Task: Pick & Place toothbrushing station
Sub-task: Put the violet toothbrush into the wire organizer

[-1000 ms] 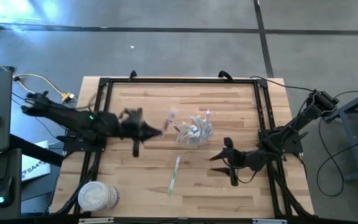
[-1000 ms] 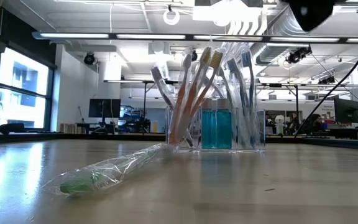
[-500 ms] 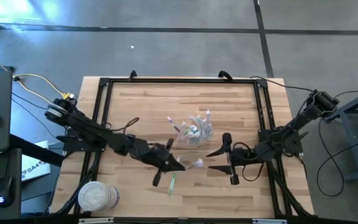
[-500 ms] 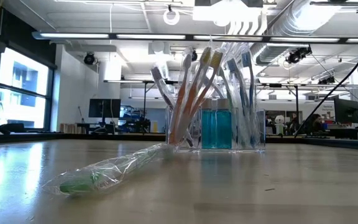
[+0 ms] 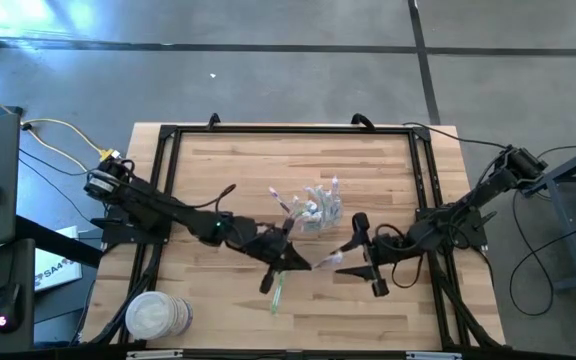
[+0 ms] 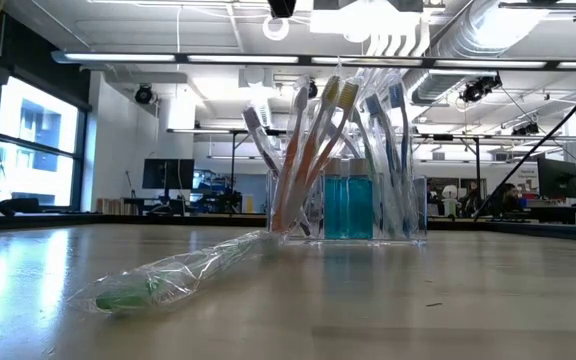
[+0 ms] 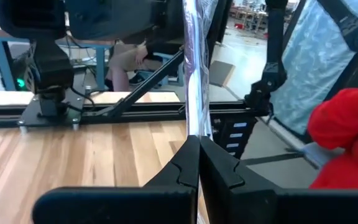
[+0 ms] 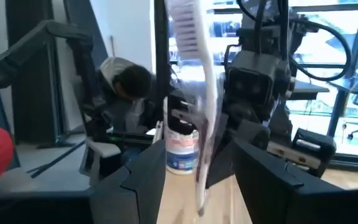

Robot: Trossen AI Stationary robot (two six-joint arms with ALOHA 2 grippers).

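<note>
A clear container (image 5: 314, 212) holding several pastel toothbrushes and blue bottles (image 6: 348, 205) stands at the table's middle. A green toothbrush in clear wrap (image 5: 277, 291) lies flat on the wood near it, and it also shows in the low view (image 6: 168, 280). My left gripper (image 5: 301, 264) is shut on a white toothbrush in clear wrap (image 5: 325, 262). My right gripper (image 5: 344, 260) is open and faces my left gripper. Its fingers stand on either side of that toothbrush's bristle end (image 8: 188, 37) without closing on it. My left gripper pinches the wrapped toothbrush's handle end (image 7: 193, 127) between its two shut fingertips. The fingers come roughly level from the table's left. The toothbrush sticks out ahead of them toward my right gripper, lifted clear of the table.
A white tub (image 5: 158, 317) stands at the near left corner. A black frame (image 5: 288, 130) runs round the table. A red sleeve (image 7: 347, 124) and a person (image 8: 129, 81) show beyond the table.
My left gripper has swung from the table's left-middle toward the near edge and the right, bringing the wrapped white toothbrush up to my right gripper. My right gripper has risen. The container and the green toothbrush have stayed put.
</note>
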